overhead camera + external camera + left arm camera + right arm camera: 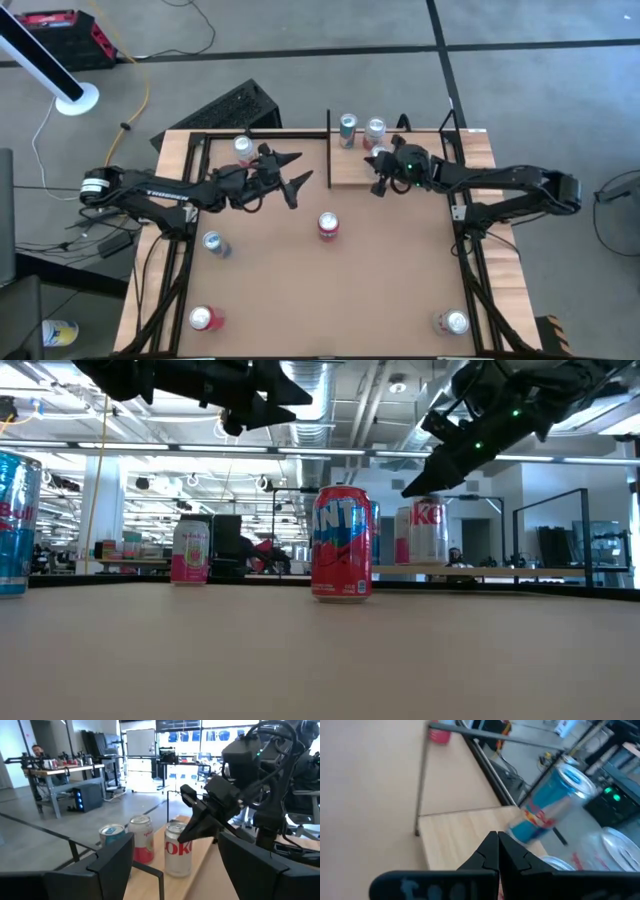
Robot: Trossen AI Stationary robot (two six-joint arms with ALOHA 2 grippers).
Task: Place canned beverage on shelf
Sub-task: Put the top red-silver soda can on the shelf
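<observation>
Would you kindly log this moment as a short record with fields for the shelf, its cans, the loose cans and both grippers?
shelf: pale wood panel at the table's far edge, right of centre
cans on shelf: three, standing close together at its far end
red can: upright near the table's middle
other loose cans: four on the table
left gripper: open, empty, raised left of the shelf
right gripper: shut, empty, above the shelf by the cans

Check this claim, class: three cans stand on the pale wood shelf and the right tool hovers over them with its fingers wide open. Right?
Not quite. Three cans do stand on the shelf, but the right tool is shut, fingertips together, as the right wrist view shows.
</observation>
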